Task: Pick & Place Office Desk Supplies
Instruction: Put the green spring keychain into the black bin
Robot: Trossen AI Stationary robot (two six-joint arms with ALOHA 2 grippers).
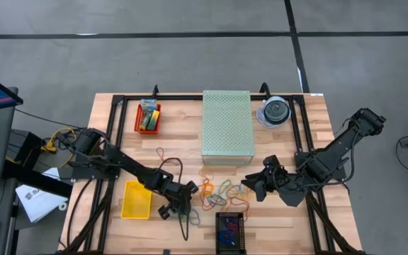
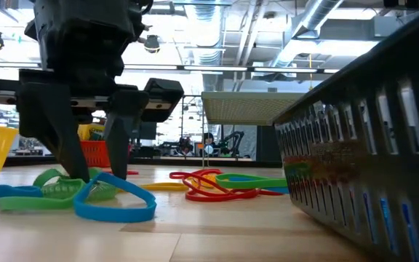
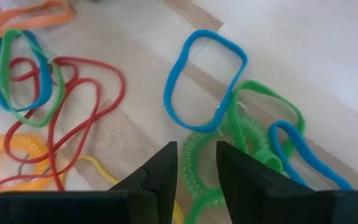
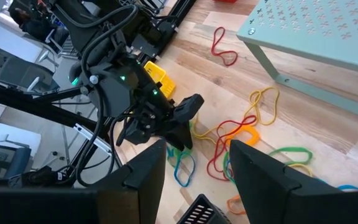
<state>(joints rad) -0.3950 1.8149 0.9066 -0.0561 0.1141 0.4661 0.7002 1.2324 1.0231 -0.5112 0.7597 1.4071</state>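
The left gripper [image 1: 178, 205] is down among the rubber bands [image 1: 222, 191] at the near middle of the table [image 1: 123, 131], its jaws set narrow around a green coiled band [image 3: 197, 165]. That coil sits right between the tips, touching a blue loop [image 3: 204, 81] and a second green band [image 3: 263, 124] just beyond. Whether the fingers actually pinch it I cannot tell. The risk, as I judge it, is that the tangled neighbours lift along with the coil, or that the thin coil slips out of a slack pinch.

To the right, the rest of the pile of red, orange and yellow bands lies between the two arms. The right gripper [image 1: 255, 185] hangs above the pile's right edge, jaws fairly wide and empty; coming down now, it could snag bands linked to the left arm's pick.
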